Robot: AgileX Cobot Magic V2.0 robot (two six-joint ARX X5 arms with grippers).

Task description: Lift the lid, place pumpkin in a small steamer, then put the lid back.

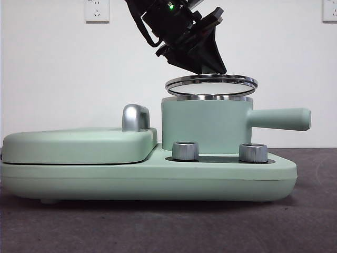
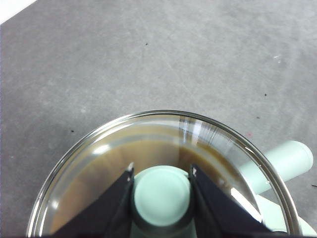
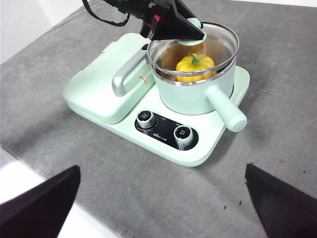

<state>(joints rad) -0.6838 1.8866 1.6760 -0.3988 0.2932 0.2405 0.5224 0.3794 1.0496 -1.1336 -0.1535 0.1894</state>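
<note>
The lid (image 1: pixel 210 83), clear glass with a steel rim, hangs slightly tilted just above the small steamer (image 1: pixel 205 126). My left gripper (image 1: pixel 209 67) comes down from above and is shut on the lid's mint knob (image 2: pixel 162 196), one black jaw on each side. In the right wrist view the pumpkin (image 3: pixel 195 67) sits inside the small steamer (image 3: pixel 190 99), seen through the lid (image 3: pixel 218 37). The pot's long handle (image 1: pixel 279 119) points right. My right gripper (image 3: pixel 163 198) is open and empty, high above the table in front of the appliance.
The steamer stands on a wide mint-green base (image 1: pixel 158 182) with two silver knobs (image 1: pixel 185 151) (image 1: pixel 253 152). A flat mint cover (image 1: pixel 79 145) with a chrome handle (image 1: pixel 135 117) lies on the base's left half. A grey cloth (image 3: pixel 277 144) covers the table.
</note>
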